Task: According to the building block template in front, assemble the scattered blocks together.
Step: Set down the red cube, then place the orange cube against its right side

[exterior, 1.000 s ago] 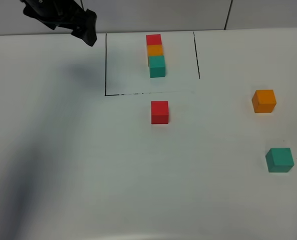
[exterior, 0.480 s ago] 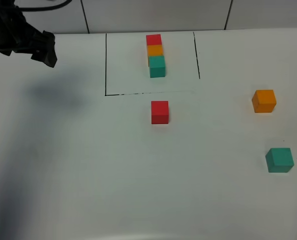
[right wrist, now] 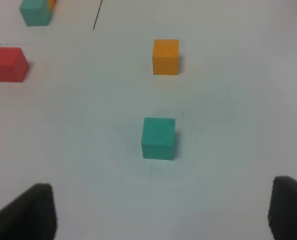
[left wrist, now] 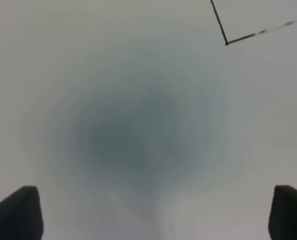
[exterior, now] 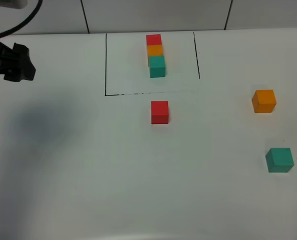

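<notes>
My left gripper [left wrist: 152, 215] hangs at the far left of the table [exterior: 88, 190], near its back edge. Its fingers are spread wide with nothing between them, and only bare white surface and my own shadow [exterior: 38, 125] lie beneath. All of that left side is free room, right up to the left line of the black frame [exterior: 105, 65].

The frame is drawn on three sides, and its near line is faint and broken. Inside it, close to the back, lies the template [exterior: 156, 54]. Its long axis runs from the tiled wall [exterior: 153, 15] toward the near edge, almost parallel to the frame's side lines. Red is at the far end, orange in the middle, and teal points nearest.

Just outside the frame's near line, the red cube [exterior: 159, 112] sits squarely in line with the template. Open table stretches rightward to the orange cube [exterior: 264, 101] and, nearer and close to the right edge, the teal cube [exterior: 279, 160]. The two are well apart.

My right gripper [right wrist: 158, 210] is also spread and empty. The teal cube rests on the table ahead of its fingertips [right wrist: 31, 210], untouched.
</notes>
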